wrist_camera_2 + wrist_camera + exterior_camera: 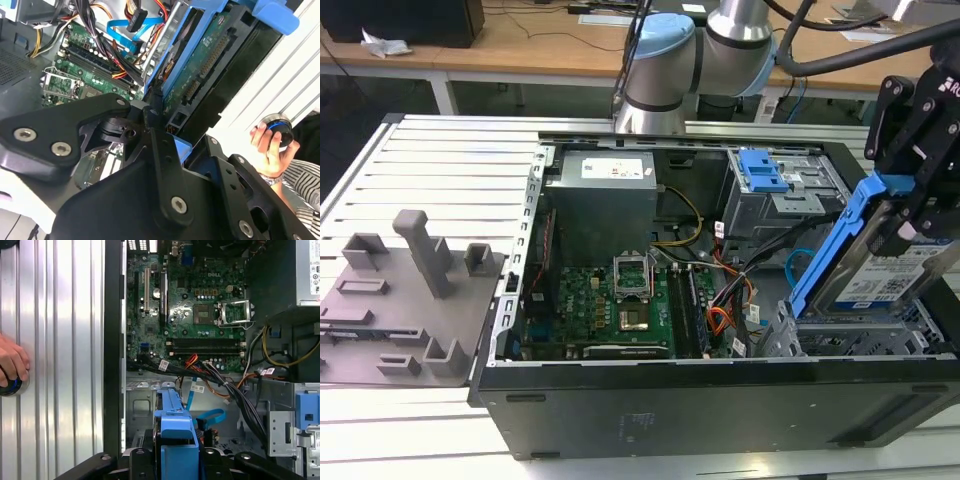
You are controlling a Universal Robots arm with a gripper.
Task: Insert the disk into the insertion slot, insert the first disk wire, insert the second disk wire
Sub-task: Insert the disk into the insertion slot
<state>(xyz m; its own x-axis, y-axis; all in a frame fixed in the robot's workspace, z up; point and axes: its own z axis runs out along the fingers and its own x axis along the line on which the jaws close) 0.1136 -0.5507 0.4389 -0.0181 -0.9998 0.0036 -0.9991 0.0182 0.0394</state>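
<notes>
Currently the gripper is clamping its fingers on the disk, holding it tilted just above the insertion slot. The disk is not seated yet, and the blue cable is lying unplugged.

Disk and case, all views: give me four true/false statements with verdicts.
1. The gripper is clamped on the disk. True.
2. The disk sits fully seated in the insertion slot. False: it hangs tilted over the slot, not seated.
3. The case is open, with the motherboard exposed. True.
4. A person's hand rests on the motherboard. False: the hand is outside the case, by the ribbed table, on a round black object.
</notes>
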